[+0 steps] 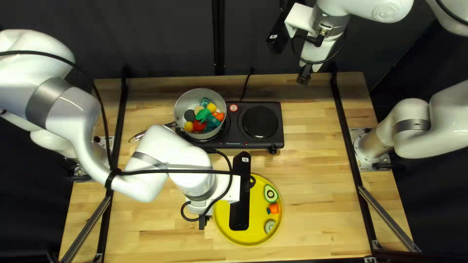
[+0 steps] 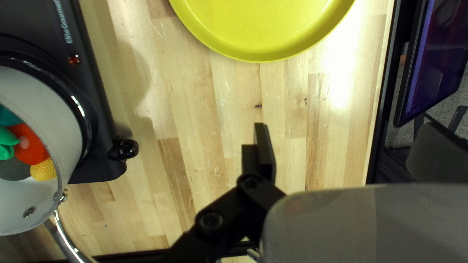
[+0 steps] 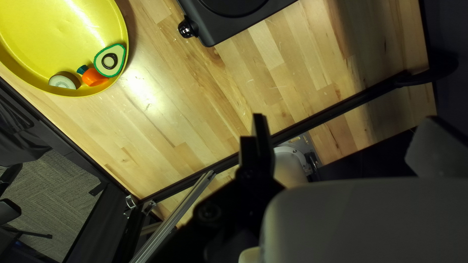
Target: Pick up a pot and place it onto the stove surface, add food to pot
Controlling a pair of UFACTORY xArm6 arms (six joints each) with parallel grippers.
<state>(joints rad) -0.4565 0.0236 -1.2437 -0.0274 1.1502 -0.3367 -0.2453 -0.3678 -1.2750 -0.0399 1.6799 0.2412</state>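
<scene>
Pot [image 1: 182,104] sits on the stove [image 1: 261,122], on its left burner, already heaped with toy food, so we judge the placing done and the adding nearly so. On the stove's knob [image 1: 272,149] side, well apart from it, lies the plate [image 1: 257,228], and three pieces are left on it: an avocado [image 1: 270,193] nearest the stove, then an orange piece [image 1: 273,209] touching it, then a kiwi slice [image 1: 270,226] farthest from the stove. Our left gripper [image 1: 202,221] hangs on that same knob side, out from the left burner, its fingers spread wide with only bare wood ahead and nothing held. Our right gripper [image 1: 304,76] is raised high by the stove's right end, likewise wide open and empty. To add the next piece well, we would take the avocado first, since it has the shortest carry to the stove. We would come straight down with the fingers astride its narrow width, so that closing does not shove the orange piece. We would lift well above the pot's rim before crossing the stove's front edge. Because the pot looks full, we should let go low over the heap so nothing bounces out. We should also keep clear of the handle [image 1: 137,137], which juts off the stove's left side; a knock there could drag the pot off its burner.
</scene>
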